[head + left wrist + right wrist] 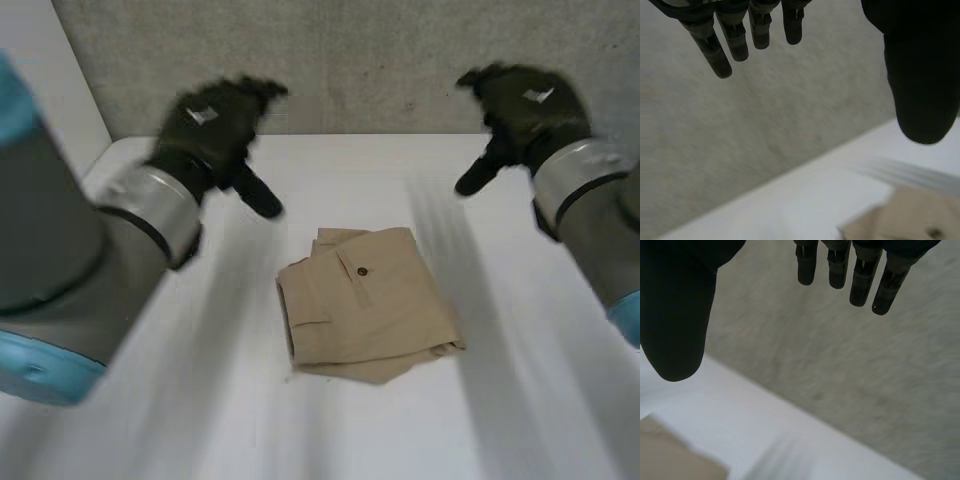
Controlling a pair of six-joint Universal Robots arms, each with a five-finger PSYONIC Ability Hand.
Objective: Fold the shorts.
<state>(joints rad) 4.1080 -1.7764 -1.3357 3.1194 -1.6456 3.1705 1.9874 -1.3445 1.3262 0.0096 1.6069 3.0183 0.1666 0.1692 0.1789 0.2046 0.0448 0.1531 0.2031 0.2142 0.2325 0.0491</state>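
Shorts: tan, folded into a compact stack, lying flat near the middle of the table, button pocket facing up. Left hand: raised above the table, off to the left and back of the shorts, well apart from them; fingers straight, thumb spread, holding nothing. In the left wrist view a corner of the shorts lies on the table below the thumb. Right hand: raised to the right and back of the shorts, also well apart; fingers straight, thumb out, holding nothing. Grey wall stands behind the table's far edge.
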